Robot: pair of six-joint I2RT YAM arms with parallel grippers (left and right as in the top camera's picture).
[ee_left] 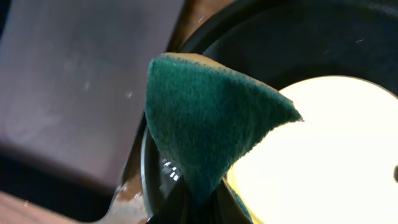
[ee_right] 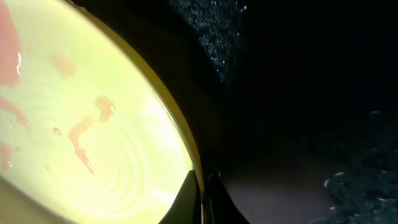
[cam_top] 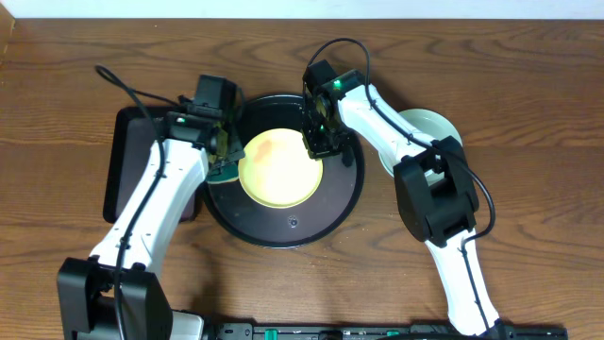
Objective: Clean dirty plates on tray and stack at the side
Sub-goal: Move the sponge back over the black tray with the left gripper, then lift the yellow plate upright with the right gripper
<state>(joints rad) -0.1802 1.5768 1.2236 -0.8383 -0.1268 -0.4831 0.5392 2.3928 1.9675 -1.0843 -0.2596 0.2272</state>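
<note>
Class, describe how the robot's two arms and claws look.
The left arm and right arm have smooth white shells and bulky black joints. The left claw and right claw are black. A thin black cable loops off each wrist, beside a small green light.

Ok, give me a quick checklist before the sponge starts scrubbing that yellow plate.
1. Grip: left claw shut on sponge, ok.
2. Hold: right claw pinching yellow plate at its rim, ok.
3. Seat: yellow plate lying inside round tray, ok.
4. Cleanliness: red smears on the plate, not ok.
5. Contact: sponge touching the plate, cannot tell.
</note>
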